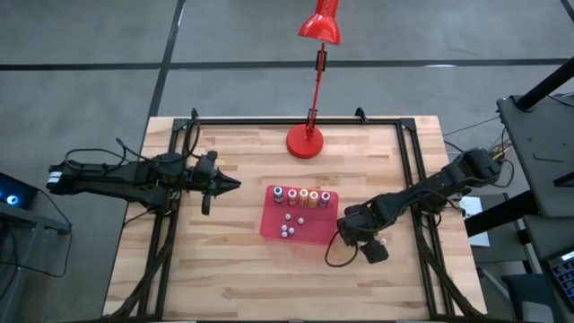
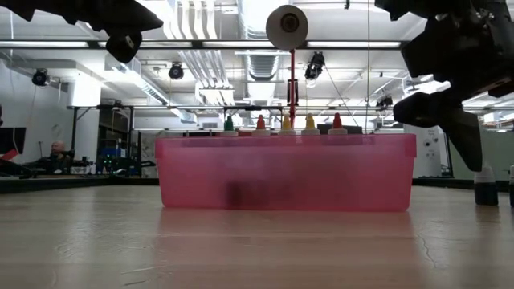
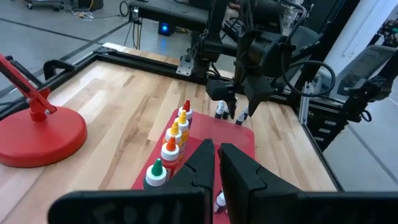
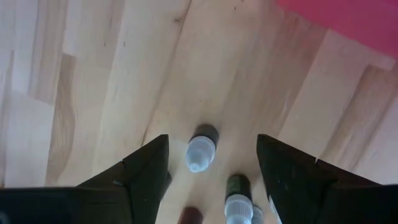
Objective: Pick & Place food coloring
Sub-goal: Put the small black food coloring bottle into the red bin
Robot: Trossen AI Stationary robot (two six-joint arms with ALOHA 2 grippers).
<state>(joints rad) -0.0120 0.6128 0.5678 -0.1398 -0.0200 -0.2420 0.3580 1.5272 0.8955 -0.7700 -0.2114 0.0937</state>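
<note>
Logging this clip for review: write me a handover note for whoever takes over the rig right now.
Right pincer: open, pointing down over loose bottles on the bare wood beside the red tray, one white-capped bottle between its fingers, nothing gripped yet.
Left pincer: shut, empty, hovering left of the tray.
Done: five coloured-cap food coloring bottles stand in a row along the tray's far side; a few small pale items lie in the tray too.
Left: at least two bottles outside the tray; grasp and place them.

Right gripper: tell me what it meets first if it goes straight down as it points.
The right gripper, open and pointing down, would likely meet the small white-capped bottle standing on the table between its fingers; another bottle stands just beside.
</note>
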